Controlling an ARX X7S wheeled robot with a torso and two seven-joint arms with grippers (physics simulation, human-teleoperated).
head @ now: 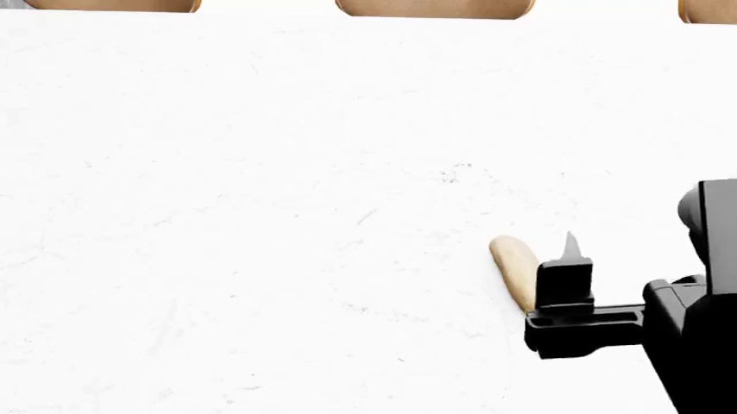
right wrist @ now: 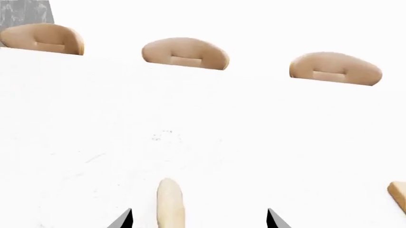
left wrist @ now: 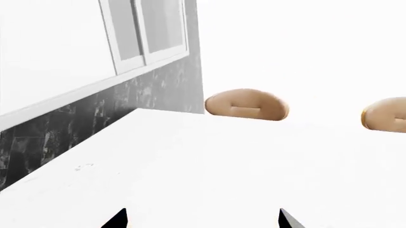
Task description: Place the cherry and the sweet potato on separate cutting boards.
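The sweet potato (head: 513,268), a pale cream finger-shaped root, lies on the white table (head: 288,216) at the front right. My right gripper (head: 572,259) hovers right by it. In the right wrist view the sweet potato (right wrist: 170,205) lies between the open fingertips of my right gripper (right wrist: 198,221), nearer one fingertip, and nothing grips it. My left gripper (left wrist: 203,221) is open and empty over bare table and is out of the head view. The cherry is out of view. A tan corner (right wrist: 398,194) shows at the frame edge; I cannot tell whether it is a cutting board.
Tan chair backs (right wrist: 184,53) stand along the table's far edge, and also show in the head view (head: 436,8). A dark tiled wall (left wrist: 76,118) with a window above it runs along the table's side in the left wrist view.
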